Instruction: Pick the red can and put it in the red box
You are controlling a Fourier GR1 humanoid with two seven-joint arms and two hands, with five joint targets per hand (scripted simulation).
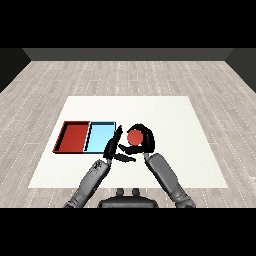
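Table first: we see its white top filling the middle of the head view, with a wood-plank floor beyond its far edge and to both sides. Two trays lie side by side near the table's left edge, about midway between its near and far edges and touching along one wall. The red tray is the outer one, closest to the left edge. The light blue tray sits on its right, toward the table's centre.

We see both grey forearms rising from the near edge. The right forearm leads to the right hand, whose fingers and thumb are curled round the red can. The can shows us its round red top and sits just right of the light blue tray, outside both trays. Whether it rests on the table or is lifted off it, we cannot quite tell from this angle.

The left forearm ends at the left hand, which stands at the near right corner of the light blue tray, its fingers straight and relaxed, holding nothing. It is just beside the can and the right hand's thumb.
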